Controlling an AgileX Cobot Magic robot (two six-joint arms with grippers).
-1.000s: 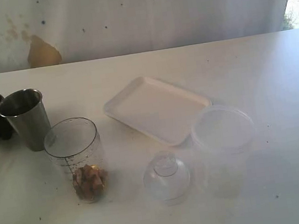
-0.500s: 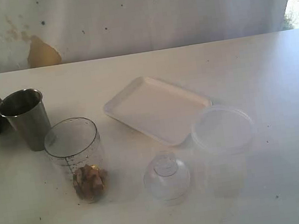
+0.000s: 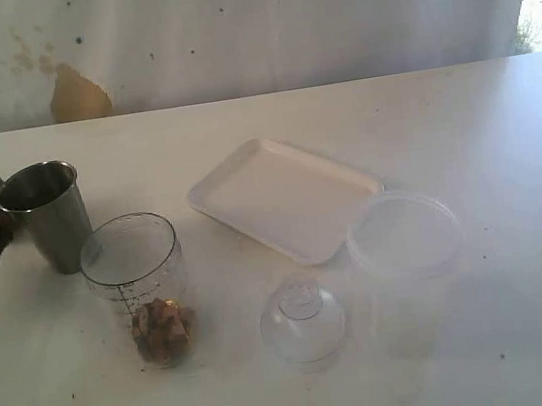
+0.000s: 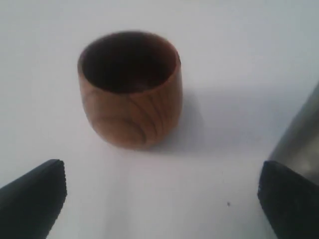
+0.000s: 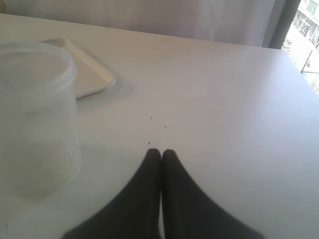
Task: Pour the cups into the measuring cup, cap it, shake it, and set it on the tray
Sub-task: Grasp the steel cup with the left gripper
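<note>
The measuring cup [image 3: 136,281] stands upright on the white counter [image 3: 483,133], toward its near left. It is a clear plastic cylinder with thin black marks up its side and a small heap of pale brown lumps [image 3: 163,329] at the bottom. Behind it and just to its left stands the steel tumbler [image 3: 48,216], tapered and dull-shiny. Close beside the tumbler is the wooden cup [image 4: 129,89], small, round-bellied and reddish brown, with dark grain lines; the pictures do not show whether the two touch.

The tray [image 3: 286,198] is flat, white and round-cornered with a low rim, and lies at an angle near the middle. A frosted plastic tub [image 3: 406,265] stands off its near right corner, and a clear domed lid [image 3: 303,322] sits between the tub and the measuring cup.

The left fingers [image 4: 35,204], matte black with ribbed edges, are spread wide with nothing between them (the wooden cup stands beyond their tips). The right fingers [image 5: 149,199] are pressed together, empty, near the tub.

A second ago the left fingers were around the wooden cup. They have since drawn back toward the counter's left edge, leaving the cup standing free in almost the same spot.
</note>
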